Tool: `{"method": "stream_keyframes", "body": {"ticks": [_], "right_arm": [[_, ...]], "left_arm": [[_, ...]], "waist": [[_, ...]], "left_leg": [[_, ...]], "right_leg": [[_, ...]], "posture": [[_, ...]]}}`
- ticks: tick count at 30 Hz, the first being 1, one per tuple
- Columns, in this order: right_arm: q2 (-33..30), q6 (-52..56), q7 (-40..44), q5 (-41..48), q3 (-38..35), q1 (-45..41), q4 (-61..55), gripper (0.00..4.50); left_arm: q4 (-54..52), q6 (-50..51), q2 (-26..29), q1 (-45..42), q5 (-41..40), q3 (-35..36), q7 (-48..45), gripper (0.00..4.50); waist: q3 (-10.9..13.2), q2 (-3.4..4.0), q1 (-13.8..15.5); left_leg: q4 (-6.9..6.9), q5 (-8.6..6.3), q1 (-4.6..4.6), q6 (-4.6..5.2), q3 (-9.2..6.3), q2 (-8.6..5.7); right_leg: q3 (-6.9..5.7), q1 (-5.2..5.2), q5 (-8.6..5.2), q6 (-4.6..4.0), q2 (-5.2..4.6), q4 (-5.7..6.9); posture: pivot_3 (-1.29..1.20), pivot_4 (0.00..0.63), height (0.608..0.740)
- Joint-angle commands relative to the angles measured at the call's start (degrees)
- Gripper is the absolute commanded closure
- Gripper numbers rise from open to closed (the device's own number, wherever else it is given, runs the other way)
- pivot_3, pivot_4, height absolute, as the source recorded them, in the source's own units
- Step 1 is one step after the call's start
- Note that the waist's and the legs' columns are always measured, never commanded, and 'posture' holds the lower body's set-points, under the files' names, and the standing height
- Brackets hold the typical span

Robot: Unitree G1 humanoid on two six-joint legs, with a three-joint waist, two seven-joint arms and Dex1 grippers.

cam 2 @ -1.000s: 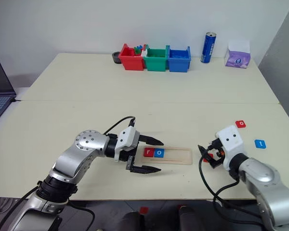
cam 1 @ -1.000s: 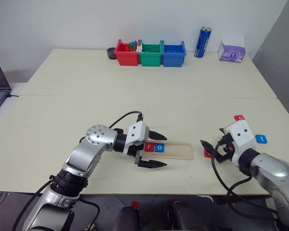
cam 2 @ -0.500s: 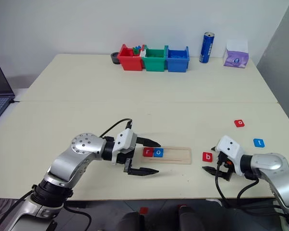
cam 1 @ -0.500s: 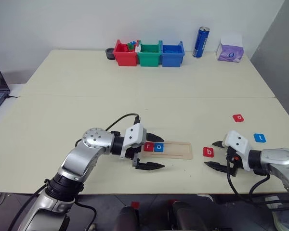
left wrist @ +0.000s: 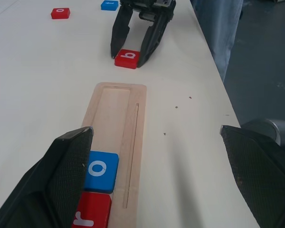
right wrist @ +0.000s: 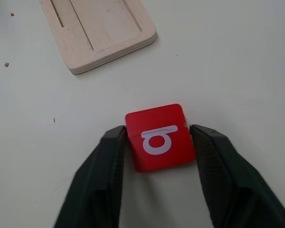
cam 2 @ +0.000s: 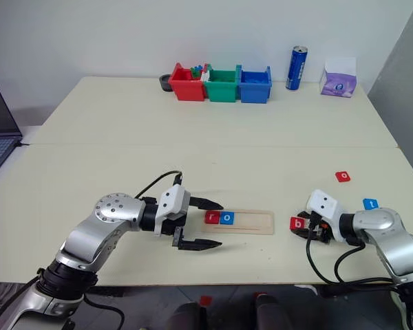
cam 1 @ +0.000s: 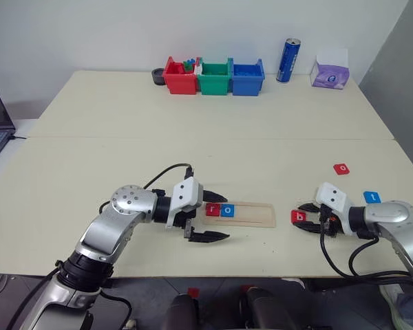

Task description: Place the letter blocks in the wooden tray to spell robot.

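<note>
The right gripper [right wrist: 156, 142] has its jaws clenched on the red b block [right wrist: 159, 137] flat on the counter [cam 1: 193, 130], just beside the wooden tray [cam 1: 251, 214], so a shallow edge pinch could let it slip on lifting, while the left gripper [cam 1: 210, 216] hangs with jaws spread.

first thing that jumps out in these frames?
The right gripper closed around the red b block, which lies flat on the table just past the open end of the wooden tray. Next, the tray itself, with a red r block and a blue o block side by side at its left end, and the left gripper held open beside them.
</note>
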Motion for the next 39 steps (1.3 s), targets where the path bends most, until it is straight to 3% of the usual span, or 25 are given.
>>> {"method": "stream_keyframes", "body": {"ticks": [1, 7, 13, 22, 39], "right_arm": [[-0.41, -0.35, 1.04, 0.52, -1.01, -0.72, -1.16, 2.98], [0.66, 4.78, -1.19, 3.36, -2.38, -4.26, -8.33, 2.99], [5.5, 13.58, -3.69, 4.87, 3.78, -13.06, -16.48, 2.99], [10.24, 14.86, -2.86, 0.01, 16.18, -22.2, -10.46, 2.99], [13.38, 9.79, -0.25, -7.1, 22.52, -25.73, -2.82, 2.99]], "left_arm": [[-1.22, -0.51, 1.05, 0.53, -0.89, 2.94, 0.86, 0.0], [1.44, -0.55, 3.8, 2.93, -2.19, 8.13, 0.78, 0.0], [6.95, -4.24, 6.28, 2.93, -1.63, 11.17, -1.5, 0.0], [8.87, -8.66, 5.67, 2.5, 0.38, 8.74, -3.86, 0.0], [8.89, -10.47, 3.04, 0.7, 2.2, 6.32, -3.2, 0.0]], "waist": [[0.0, 0.0, -0.01], [0.0, 0.01, -0.28], [0.01, 0.01, -0.2], [0.01, -0.01, 0.12], [0.01, -0.01, -0.06]], "left_leg": [[0.02, 0.0, 0.0, 0.0, 0.0, 0.0], [0.03, 0.0, 0.15, 0.0, 0.02, 0.02], [0.03, 0.01, 0.26, 0.0, -0.02, 0.05], [0.37, 0.0, -0.02, 0.01, 0.01, 0.02], [0.57, -0.02, -0.05, 0.04, -0.05, 0.04]], "right_leg": [[0.0, 0.0, 0.0, 0.0, 0.0, 0.03], [0.05, -0.01, -0.01, 0.0, 0.01, 0.27], [0.02, -0.01, -0.04, -0.04, 0.08, 0.45], [-0.04, -0.07, -0.03, -0.04, -0.03, 0.44], [-0.08, -0.1, -0.03, -0.05, -0.02, 0.67]], "posture": [[0.0, 0.15, 0.74], [0.0, 0.15, 0.74], [0.0, 0.15, 0.74], [0.0, 0.15, 0.74], [0.0, 0.15, 0.74]]}}
